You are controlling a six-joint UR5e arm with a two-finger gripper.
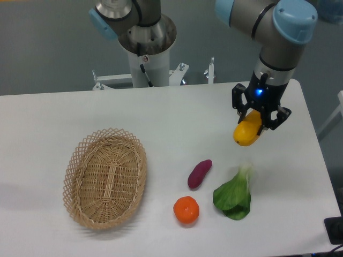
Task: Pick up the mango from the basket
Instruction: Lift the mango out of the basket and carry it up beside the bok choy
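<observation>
Carry phase after the pick. Mango [247,133] pinched between the two dark fingers of the gripper [260,119], hanging from their tips with its lower end tilted down and to the left, apparently clear of the white table [64,118]. Held over the right part of the tabletop, well apart from the basket [105,177], which lies near the left front with nothing in it. Pick-up judged essentially complete: fruit out of the basket and in hand. Next move, as a judgement only: either a steady hold or a controlled set-down; in both cases a firm, even squeeze, since a smooth rounded skin gripped near one end could pivot or slip out.

Materials and shapes:
- Mango: smooth, glossy, yellow-orange, elongated and plump.
- Basket: oval, woven tan wicker, tight weave in the floor, open lattice around the rim.
- Sweet potato [199,173]: purple, matte, slender and tapered, lying aslant near the table centre.
- Tangerine [186,210]: round, bright orange, just in front of the sweet potato, apart from it.
- Bok choy [234,196]: broad dark green leaves, pale whitish stalk toward the rear, just right of the tangerine, below the held mango in the view.
- Arm: grey tubular links with light blue joint caps; small blue light glowing at the wrist above the fingers.
</observation>
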